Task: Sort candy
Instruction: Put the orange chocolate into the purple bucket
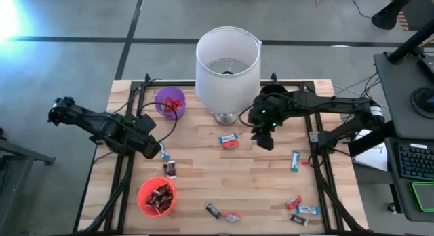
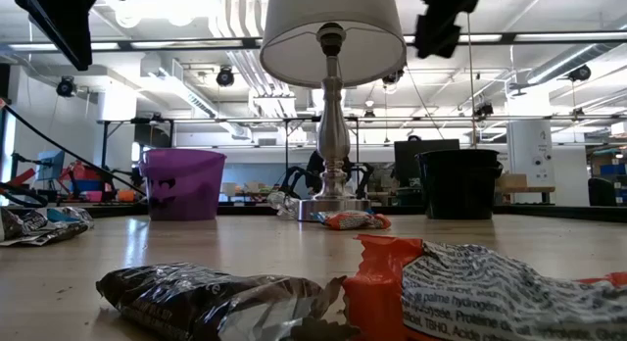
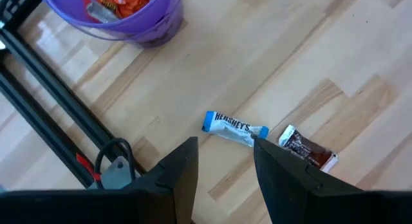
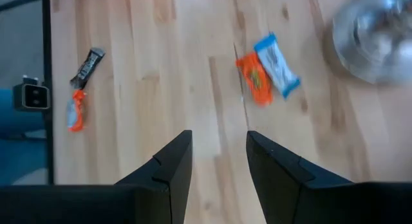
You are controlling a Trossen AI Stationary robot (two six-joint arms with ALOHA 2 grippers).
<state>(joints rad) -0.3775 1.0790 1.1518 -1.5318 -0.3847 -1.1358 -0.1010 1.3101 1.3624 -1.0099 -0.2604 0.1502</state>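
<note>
L gripper jaws apart, empty, above blue-white candy nr purple cup. R gripper jaws apart, empty, by lamp. Other candy scattered on bench.

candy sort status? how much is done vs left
Partly done. Done: the purple cup holds red-wrapped pieces and the red cup dark ones. In hand: nothing; the left gripper is open above the blue-and-white bar, and the right gripper is open near the orange and blue pair. Left: roughly ten bars scattered on the table.
</note>
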